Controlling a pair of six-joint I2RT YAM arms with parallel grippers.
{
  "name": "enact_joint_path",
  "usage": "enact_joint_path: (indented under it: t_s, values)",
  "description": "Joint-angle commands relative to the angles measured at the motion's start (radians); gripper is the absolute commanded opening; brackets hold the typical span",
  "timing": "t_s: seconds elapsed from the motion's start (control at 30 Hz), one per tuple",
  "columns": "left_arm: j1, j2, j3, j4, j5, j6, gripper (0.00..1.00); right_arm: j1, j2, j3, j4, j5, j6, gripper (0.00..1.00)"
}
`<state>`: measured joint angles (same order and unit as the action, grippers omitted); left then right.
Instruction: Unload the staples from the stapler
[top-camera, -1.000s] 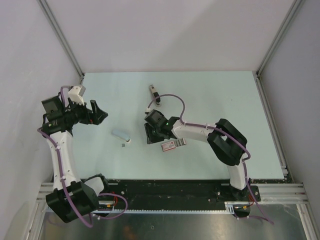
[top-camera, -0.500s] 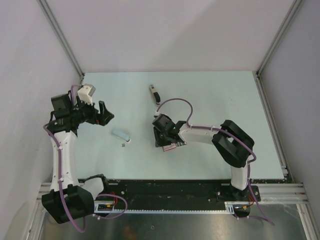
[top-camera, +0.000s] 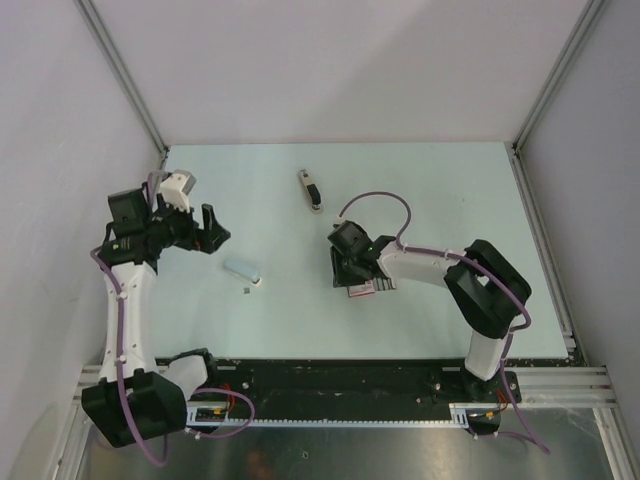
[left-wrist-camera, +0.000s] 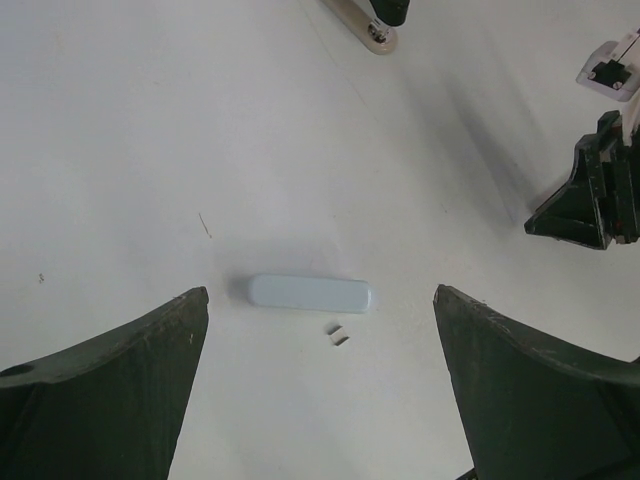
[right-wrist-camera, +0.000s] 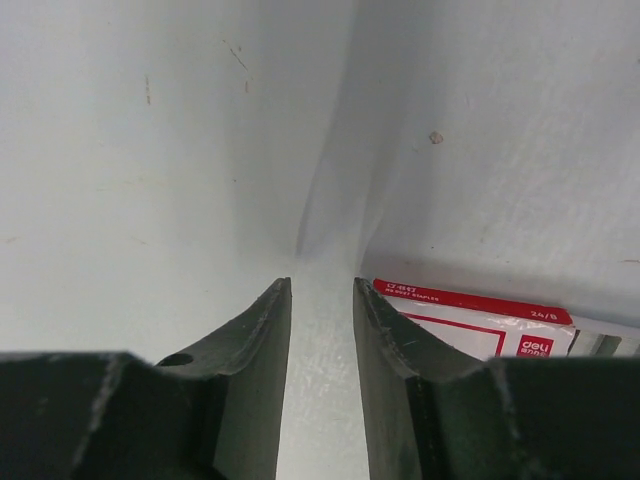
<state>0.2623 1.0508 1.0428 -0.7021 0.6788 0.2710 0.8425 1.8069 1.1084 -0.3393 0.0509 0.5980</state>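
The stapler (top-camera: 311, 190), narrow and dark with a pale end, lies at the back middle of the table, and only its end (left-wrist-camera: 374, 22) shows at the top of the left wrist view. Neither gripper touches it. My left gripper (top-camera: 213, 237) is open and empty, hovering left of a pale blue oblong piece (left-wrist-camera: 310, 294) and a tiny loose staple bit (left-wrist-camera: 340, 335). My right gripper (top-camera: 347, 278) hangs low over the table with its jaws a narrow gap apart and nothing between them (right-wrist-camera: 321, 285). It is right beside the red-and-white staple box (right-wrist-camera: 480, 318).
The red-and-white box (top-camera: 367, 287) lies just right of my right gripper. The pale blue piece (top-camera: 241, 269) and staple bit (top-camera: 247, 291) lie left of centre. Metal frame posts and walls bound the table on three sides.
My right gripper has moved to the right, and the red-and-white box has shifted right with it. My left gripper has swung a little toward the middle.
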Motion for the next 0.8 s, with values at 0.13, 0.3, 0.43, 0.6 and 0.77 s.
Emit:
enact_joint_path:
  t_s: [0.13, 0.3, 0.43, 0.6, 0.77]
  values:
    - [-0.064, -0.007, -0.027, 0.005, -0.077, 0.016, 0.99, -0.043, -0.001, 0.181, 0.105, -0.017, -0.102, 0.47]
    - [-0.093, -0.002, -0.048, 0.006, -0.113, 0.032, 1.0, -0.097, 0.171, 0.441, 0.153, 0.071, -0.222, 0.56]
    - [-0.095, -0.003, -0.045, 0.006, -0.126, 0.043, 0.99, -0.124, 0.361, 0.723, 0.084, 0.166, -0.341, 0.68]
    - [-0.094, 0.008, -0.038, 0.006, -0.117, 0.04, 0.99, -0.152, 0.508, 0.89, 0.087, 0.245, -0.423, 0.77]
    - [-0.095, 0.039, -0.026, 0.005, -0.111, 0.035, 0.99, -0.186, 0.575, 0.933, 0.134, 0.236, -0.439, 0.78]
